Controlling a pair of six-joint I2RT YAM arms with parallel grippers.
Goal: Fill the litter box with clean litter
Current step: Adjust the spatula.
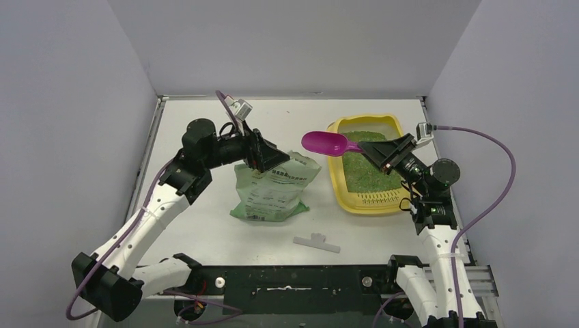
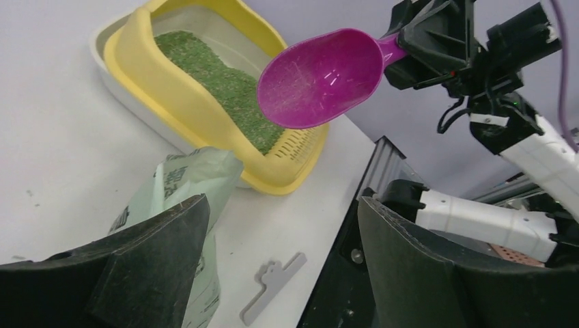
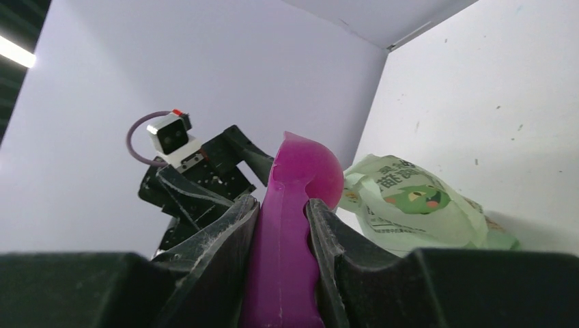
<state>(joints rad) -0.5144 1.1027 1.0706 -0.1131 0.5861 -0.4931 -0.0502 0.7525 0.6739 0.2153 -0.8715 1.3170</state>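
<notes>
Right claw [image 3: 283, 205] clenches the magenta scoop [image 1: 326, 143], hiding its handle; left claw [image 2: 281, 201] gapes empty, partly blocking the green bag [image 2: 184, 181].

I sit at a white table [image 1: 205, 232], its matte top flecked with small dark specks and scuffs. Three plain, pale lilac-grey walls box it in: a back wall [image 1: 293, 41], a left wall [image 1: 68, 137] and a right wall [image 1: 519, 75], each meeting the tabletop in a straight seam. A black metal rail [image 1: 293, 281] runs along the near edge. Light falls evenly, with soft shadows. From my right wrist, a bright strip light [image 3: 12, 51] shows in a dark gap.
</notes>
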